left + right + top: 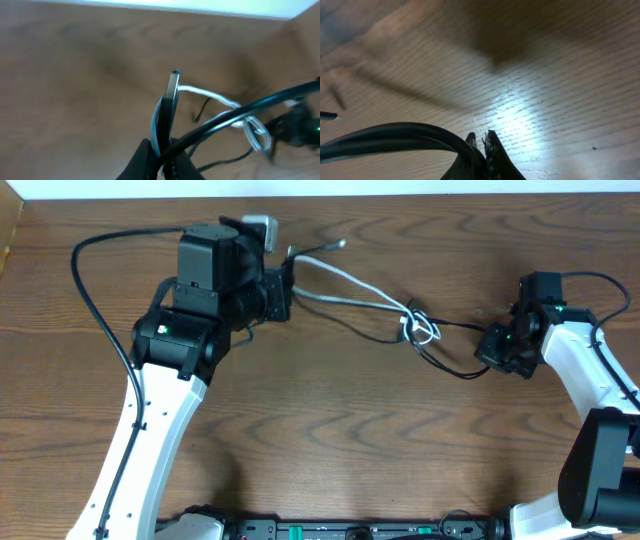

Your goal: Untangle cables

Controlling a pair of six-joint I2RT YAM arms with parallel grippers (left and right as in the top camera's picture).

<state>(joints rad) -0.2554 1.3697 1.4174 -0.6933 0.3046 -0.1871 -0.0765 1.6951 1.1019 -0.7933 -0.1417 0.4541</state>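
The cables [420, 328] stretch across mid-frame between the left gripper [288, 284] and right gripper [492, 348], both clenched on them.

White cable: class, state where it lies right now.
In the overhead view the white cable runs from the left gripper, shut on a bend of it, rightward to a tangle with the black cable near the right gripper.

arms [150, 430]: white shells, black wrists | LEDs [165, 330]: green (one per wrist)
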